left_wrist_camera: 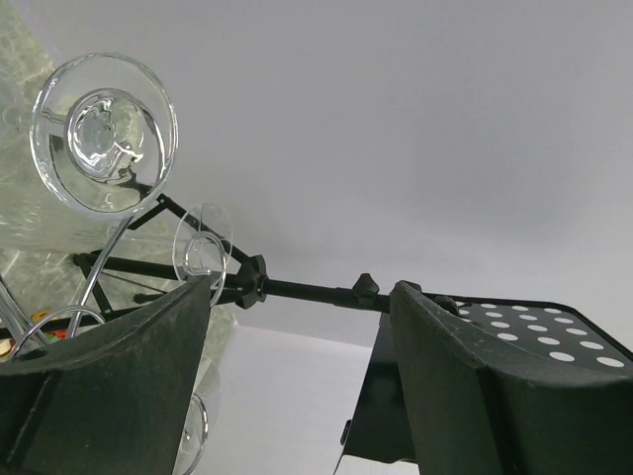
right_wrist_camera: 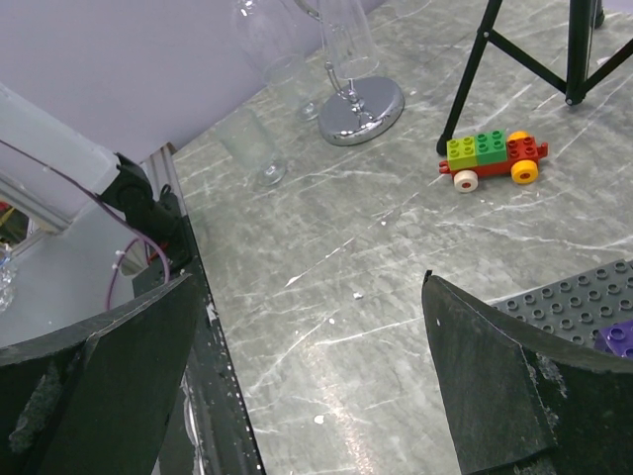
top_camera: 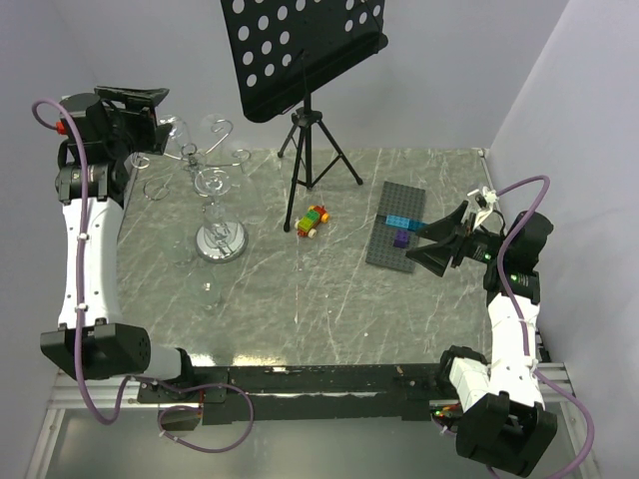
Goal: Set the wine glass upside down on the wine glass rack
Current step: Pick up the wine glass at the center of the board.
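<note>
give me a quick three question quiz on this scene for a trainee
1. True or false: the right gripper is shut on a brick.
2. What sits on the grey baseplate? A) blue bricks and a purple brick B) a spoon C) an apple
3. Fill in: the left gripper, up by the wine glass rack, is ____, with nothing between its fingers.

Key: 1 false; 2 A; 3 open
</note>
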You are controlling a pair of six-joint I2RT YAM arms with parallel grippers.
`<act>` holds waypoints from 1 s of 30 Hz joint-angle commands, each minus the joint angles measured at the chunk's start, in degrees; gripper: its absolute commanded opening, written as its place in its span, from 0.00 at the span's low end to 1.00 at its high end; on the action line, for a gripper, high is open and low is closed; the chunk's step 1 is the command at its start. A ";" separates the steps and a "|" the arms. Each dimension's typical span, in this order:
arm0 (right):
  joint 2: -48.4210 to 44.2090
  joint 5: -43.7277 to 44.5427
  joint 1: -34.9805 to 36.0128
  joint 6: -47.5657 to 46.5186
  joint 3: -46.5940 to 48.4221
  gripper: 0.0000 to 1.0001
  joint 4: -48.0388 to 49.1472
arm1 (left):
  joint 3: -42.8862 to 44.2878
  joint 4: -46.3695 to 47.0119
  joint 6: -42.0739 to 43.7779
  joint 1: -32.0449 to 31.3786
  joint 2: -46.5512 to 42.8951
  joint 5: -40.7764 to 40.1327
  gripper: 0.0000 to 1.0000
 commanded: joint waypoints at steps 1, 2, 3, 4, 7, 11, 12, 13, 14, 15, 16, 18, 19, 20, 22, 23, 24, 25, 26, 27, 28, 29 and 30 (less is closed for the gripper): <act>-0.59 -16.76 0.46 0.11 -0.06 1.00 3.41 | 2.39 0.94 0.63 0.28 -2.07 -0.24 0.77; -0.59 -16.68 0.55 0.11 -0.06 1.00 3.41 | 2.39 1.03 0.63 0.36 -2.16 -0.15 0.78; -0.68 -16.76 0.46 0.02 -0.06 1.00 3.32 | 2.39 1.12 0.81 0.36 -2.25 -0.06 0.78; -0.59 -16.76 0.55 0.02 -0.06 1.00 3.41 | 2.39 1.12 0.81 0.36 -2.33 -0.06 0.77; -0.59 -16.68 0.46 0.11 -0.06 1.00 3.41 | 2.47 1.29 1.16 0.36 -2.69 -0.15 0.78; -0.68 -16.85 0.55 0.11 -0.06 1.00 3.50 | 2.12 1.99 1.51 0.36 -3.21 0.11 0.78; -0.68 -16.76 0.55 0.11 -0.06 1.00 3.58 | 2.04 2.17 1.51 0.36 -3.30 0.29 0.78; -0.59 -16.76 0.55 0.11 -0.14 1.00 3.58 | 1.86 2.26 1.60 0.36 -3.39 0.29 0.78; -0.59 -16.68 0.63 0.11 -0.06 1.00 3.58 | 1.95 2.43 1.60 0.36 -3.30 0.46 0.78; -0.59 -16.68 0.63 0.11 -0.23 1.00 3.58 | 1.86 2.44 1.60 0.36 -3.39 0.55 0.78; -0.68 -16.68 0.55 0.11 -0.23 1.00 3.58 | 1.68 2.70 1.68 0.36 -3.48 0.64 0.78; -0.59 -16.68 0.55 0.20 -0.23 1.00 3.67 | 1.60 2.70 1.68 0.36 -3.56 0.82 0.78; -0.59 -16.76 0.55 0.11 -0.15 1.00 3.85 | 1.51 2.87 1.69 0.36 -3.57 0.90 0.78; -0.68 -16.68 0.63 0.20 -0.15 1.00 3.76 | 1.33 2.88 1.69 0.36 -3.65 0.90 0.78; -0.59 -16.68 0.63 0.28 -0.32 1.00 3.85 | 1.24 3.05 1.69 0.36 -3.74 1.08 0.78; -0.59 -16.68 0.55 0.37 -0.32 1.00 3.93 | 1.16 3.23 1.69 0.36 -3.74 1.17 0.78; -0.59 -16.68 0.63 0.46 -0.23 1.00 4.02 | 1.16 3.31 1.77 0.36 -3.92 1.17 0.78; -0.59 -16.68 0.55 0.46 -0.32 1.00 4.11 | 1.07 3.23 1.77 0.36 -3.92 1.26 0.78; -0.59 -16.68 0.63 0.46 -0.41 1.00 4.20 | 1.07 3.40 1.77 0.28 -4.00 1.26 0.78; -0.59 -16.76 0.72 0.55 -0.41 1.00 4.29 | 0.98 3.40 1.86 0.36 -4.09 1.34 0.78; -0.59 -16.68 0.72 0.63 -0.41 1.00 4.37 | 0.98 3.49 1.86 0.36 -4.18 1.43 0.78; -0.59 -16.68 0.64 0.72 -0.50 1.00 4.46 | 0.98 3.58 1.95 0.36 -4.18 1.43 0.78; -0.68 -16.76 0.64 0.72 -0.50 1.00 4.55 | 0.98 3.58 2.12 0.36 -4.18 1.43 0.78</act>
